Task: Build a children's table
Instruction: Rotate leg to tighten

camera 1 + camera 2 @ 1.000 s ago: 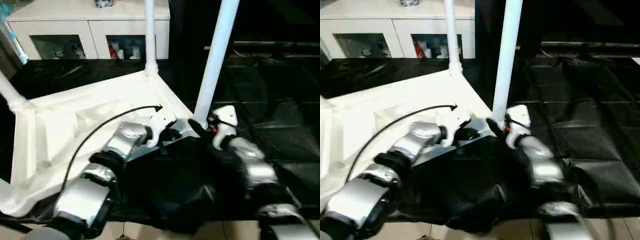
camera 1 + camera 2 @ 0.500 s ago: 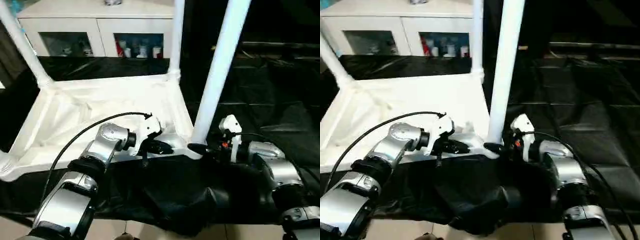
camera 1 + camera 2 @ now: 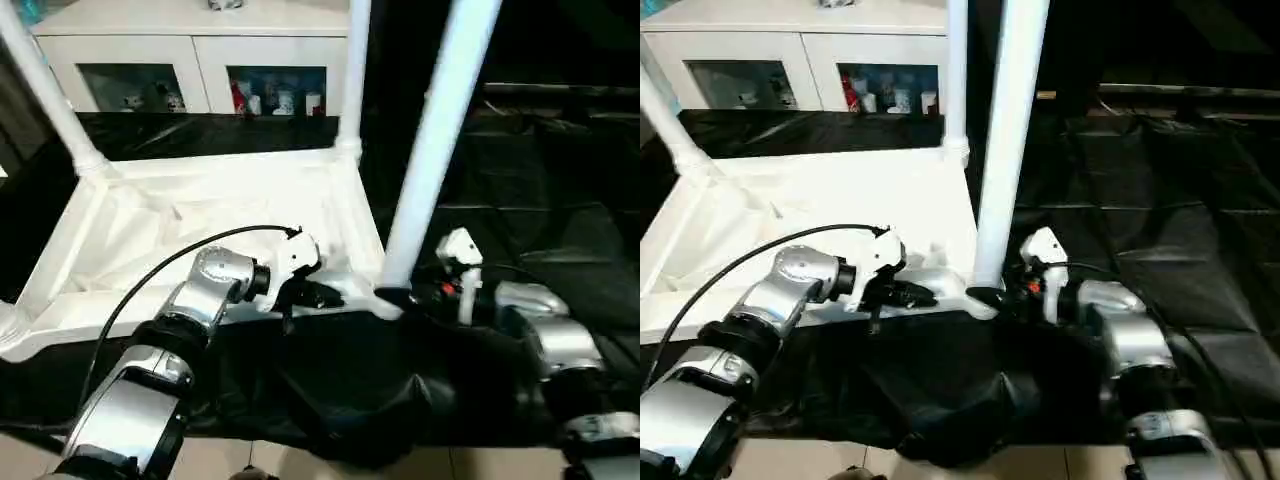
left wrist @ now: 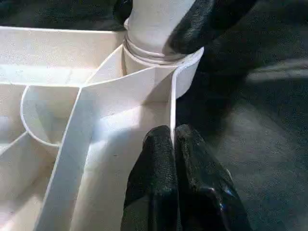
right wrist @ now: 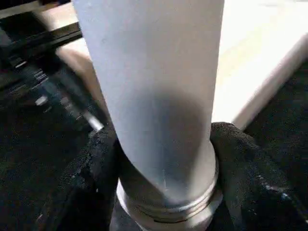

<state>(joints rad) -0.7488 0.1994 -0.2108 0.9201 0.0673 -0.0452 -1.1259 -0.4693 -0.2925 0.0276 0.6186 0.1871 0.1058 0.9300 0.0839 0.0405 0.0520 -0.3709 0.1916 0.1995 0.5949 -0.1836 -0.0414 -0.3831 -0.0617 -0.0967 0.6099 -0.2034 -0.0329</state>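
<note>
1. I see the tabletop (image 3: pixel 200 220) lying upside down on the black sheet (image 3: pixel 560 200), ribbed underside up, in front of the white cabinet (image 3: pixel 190 60).
2. Three legs stand up from its corner sockets in the head views: the near right leg (image 3: pixel 430 150), the far right leg (image 3: pixel 353 70) and the far left leg (image 3: pixel 45 90).
3. My left gripper (image 4: pixel 174 144) has its two black fingers pressed together, pinching the thin raised rim wall of the tabletop just beside the near right corner socket (image 4: pixel 159 62).
4. My right gripper (image 5: pixel 163 163) sits around the base of the near right leg, one black finger (image 5: pixel 98 163) on each side of the tube just above its collar; jaws partly apart, closed on the leg's width.
5. Versus a second ago: the tabletop itself has turned, so it now reads square-on with the cabinet behind, not skewed. I put that down to my grippers moving it.
6. Versus a second ago: my right forearm (image 3: pixel 540 335) now comes in flatter from the right, and the gripper meets the leg base from the side.
7. Half a second ago to now: almost no change; both grippers hold the same places on the rim and the leg.
</note>
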